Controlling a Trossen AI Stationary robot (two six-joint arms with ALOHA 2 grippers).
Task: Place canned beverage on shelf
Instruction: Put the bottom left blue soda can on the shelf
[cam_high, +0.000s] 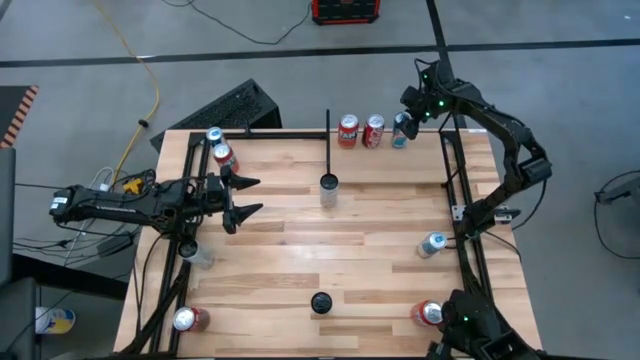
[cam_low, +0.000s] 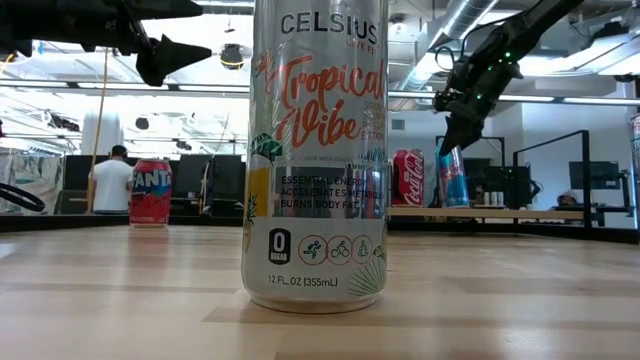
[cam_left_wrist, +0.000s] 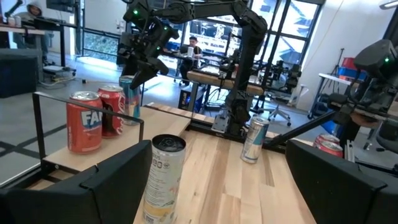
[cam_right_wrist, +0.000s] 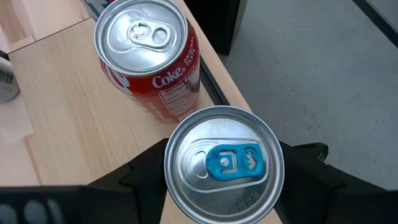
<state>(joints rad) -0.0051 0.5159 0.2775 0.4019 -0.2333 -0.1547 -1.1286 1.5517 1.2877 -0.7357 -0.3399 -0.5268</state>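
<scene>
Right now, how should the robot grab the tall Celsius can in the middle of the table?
Grip the Celsius can around its round side wall, from the left, where the left gripper waits open. It stands upright, with clear space around it.

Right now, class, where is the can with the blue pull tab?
In the high view the blue-tab can stands at the shelf's far right end, beside the Coke can, between the right gripper's fingers.

From the low view I am seeing the Celsius can (cam_low: 317, 150) running off the top edge. It is hiding the counter (cam_low: 120, 290) behind it, and the blue-tab can (cam_right_wrist: 222, 163) is getting cut off below.
</scene>
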